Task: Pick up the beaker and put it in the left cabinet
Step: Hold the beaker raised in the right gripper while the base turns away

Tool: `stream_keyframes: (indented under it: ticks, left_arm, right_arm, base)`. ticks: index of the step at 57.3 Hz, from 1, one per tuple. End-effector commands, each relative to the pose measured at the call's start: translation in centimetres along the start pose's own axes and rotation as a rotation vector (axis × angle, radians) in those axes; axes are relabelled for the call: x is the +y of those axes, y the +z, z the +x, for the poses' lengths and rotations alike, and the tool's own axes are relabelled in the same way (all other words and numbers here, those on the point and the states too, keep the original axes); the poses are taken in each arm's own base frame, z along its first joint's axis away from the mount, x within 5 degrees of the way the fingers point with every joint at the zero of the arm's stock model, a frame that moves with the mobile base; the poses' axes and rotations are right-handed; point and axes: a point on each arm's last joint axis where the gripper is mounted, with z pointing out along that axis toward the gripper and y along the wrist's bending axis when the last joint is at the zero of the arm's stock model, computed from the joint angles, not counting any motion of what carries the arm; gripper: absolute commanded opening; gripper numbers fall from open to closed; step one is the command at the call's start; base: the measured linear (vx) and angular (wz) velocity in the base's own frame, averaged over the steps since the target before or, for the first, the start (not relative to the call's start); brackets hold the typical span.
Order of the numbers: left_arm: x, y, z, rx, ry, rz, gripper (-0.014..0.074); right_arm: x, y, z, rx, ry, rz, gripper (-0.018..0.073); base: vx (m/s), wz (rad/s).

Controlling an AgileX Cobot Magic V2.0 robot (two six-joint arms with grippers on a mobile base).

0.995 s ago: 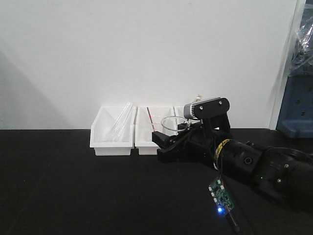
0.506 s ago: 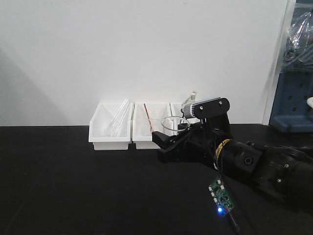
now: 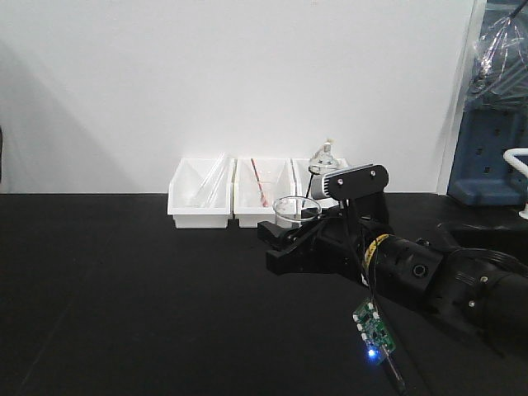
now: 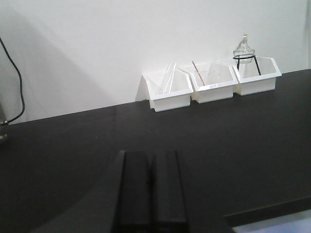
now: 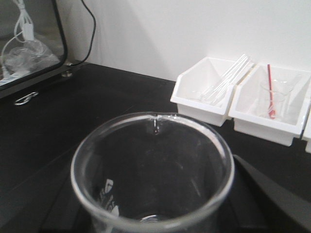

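The beaker (image 5: pixel 153 174) is held upright in the right pincer (image 3: pixel 274 247), gripped between the jaws just in front of the row of white bins (image 3: pixel 200 216). The left pincer (image 4: pixel 148 156) is seen closed on nothing, well short of the bins. The left cabinet cannot be made out with certainty, so a carry leftward from the bins is judged to be needed, with the beaker's long axis vertical.

Chemistry lab bench.
Black benchtop (image 3: pixel 124 289) against white wall (image 3: pixel 247 82); three white bins (image 4: pixel 170 103) holding glass tubes (image 5: pixel 226 77), cup with red rod (image 5: pixel 274 94), round flask on tripod (image 4: pixel 242 48); glass beaker (image 5: pixel 146 170) with printed marks.
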Motion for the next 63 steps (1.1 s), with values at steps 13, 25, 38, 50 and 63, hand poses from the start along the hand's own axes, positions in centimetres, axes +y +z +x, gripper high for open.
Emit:
stream_keyframes:
  ticks: [13, 25, 38, 50, 63]
  left_arm:
    - [0.01, -0.13, -0.34, -0.086, -0.006, -0.008, 0.0001]
    - [0.01, -0.13, -0.34, -0.086, -0.006, -0.008, 0.0001]
    - [0.01, -0.13, -0.34, -0.086, -0.006, -0.008, 0.0001]
    - [0.01, -0.13, -0.34, -0.086, -0.006, -0.008, 0.0001]
    - [0.01, -0.13, -0.34, -0.086, -0.006, -0.008, 0.0001]
  right_arm:
    - [0.33, -1.14, -2.89, -0.116, -0.004, -0.028, -0.0001]
    - [0.33, -1.14, -2.89, -0.116, -0.004, -0.028, -0.0001]
    - [0.33, -1.14, -2.89, -0.116, -0.004, -0.028, -0.0001]
    - [0.33, -1.14, -2.89, -0.116, -0.004, -0.028, -0.0001]
    - [0.34, -1.14, -2.9, -0.117, -0.004, -0.03, -0.0001]
  base:
    - [-0.24, 0.12]
    - [-0.24, 0.09]
    - [-0.23, 0.1]
    - [-0.21, 0.12]
    - [-0.2, 0.18]
